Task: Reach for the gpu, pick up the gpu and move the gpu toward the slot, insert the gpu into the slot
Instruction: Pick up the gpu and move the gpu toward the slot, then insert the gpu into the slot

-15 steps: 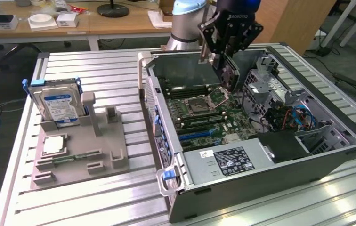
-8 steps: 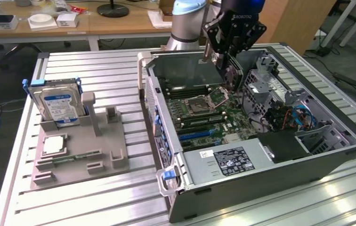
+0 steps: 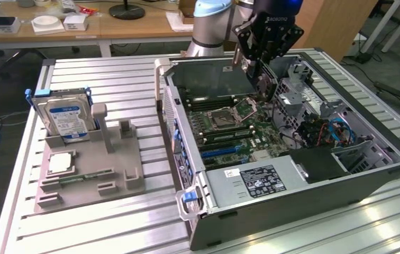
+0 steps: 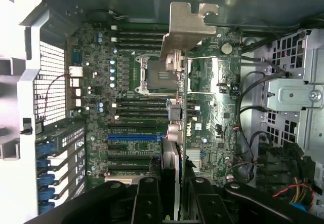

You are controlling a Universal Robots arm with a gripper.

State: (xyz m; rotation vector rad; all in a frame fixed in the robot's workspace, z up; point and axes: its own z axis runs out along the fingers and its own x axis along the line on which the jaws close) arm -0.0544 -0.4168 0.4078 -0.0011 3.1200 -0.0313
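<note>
My pincer (image 4: 174,196) is closed down narrow on the gpu (image 4: 173,133): the thin card is clamped edge-on between both fingers (image 4: 147,198), and its metal bracket (image 4: 188,26) sticks out well past the fingertips. Straight beyond the pincer lies the motherboard (image 4: 126,102), with the CPU socket (image 4: 152,74) and a blue slot (image 4: 132,137) just beside the card; I cannot tell whether card touches board. Farther out are the open case (image 3: 292,201) walls, and well apart from the pincer the hard drive (image 3: 66,119) stands upright in a grey holder (image 3: 115,169).
</note>
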